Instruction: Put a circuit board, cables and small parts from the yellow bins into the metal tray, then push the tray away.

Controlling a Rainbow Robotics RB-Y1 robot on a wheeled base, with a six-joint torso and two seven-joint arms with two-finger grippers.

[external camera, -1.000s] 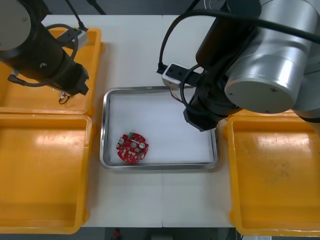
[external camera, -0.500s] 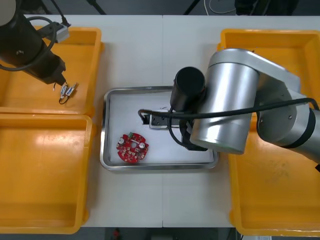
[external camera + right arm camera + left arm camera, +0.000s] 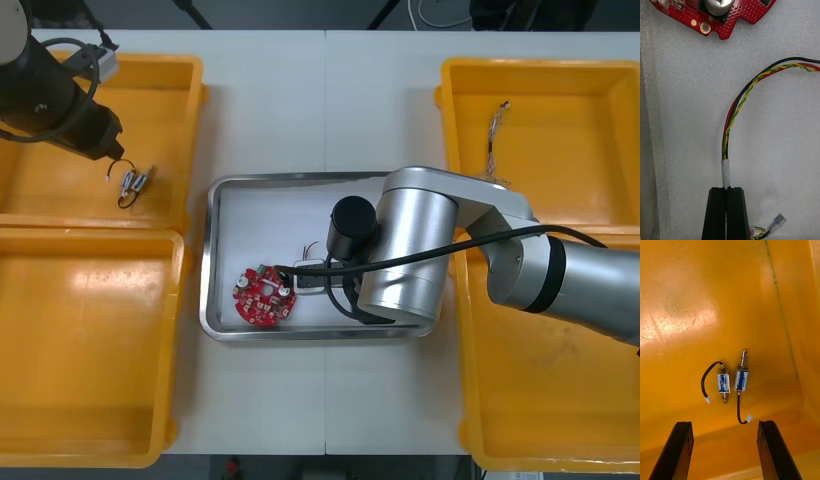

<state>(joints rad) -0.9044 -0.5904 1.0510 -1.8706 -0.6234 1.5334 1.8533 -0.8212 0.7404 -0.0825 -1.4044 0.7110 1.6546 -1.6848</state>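
Your right gripper (image 3: 726, 189), clenched on the cable (image 3: 738, 108), is inside the tray (image 3: 213, 250). The cable curves away from its tips, with the board (image 3: 715, 11) just beyond (not touching). Your left gripper (image 3: 724, 423) gapes above small parts (image 3: 741, 379).

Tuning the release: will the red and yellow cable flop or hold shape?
Probably floppy: the red and yellow cable curves loosely from the right gripper, shut on its taped end over the metal tray. Likely light: thin twisted wires. It could spring on release. The left gripper hangs open over small metal parts.

Right gripper (image 3: 726, 190) pinches a cable (image 3: 726, 170); left gripper (image 3: 725, 424) hangs spread wide.
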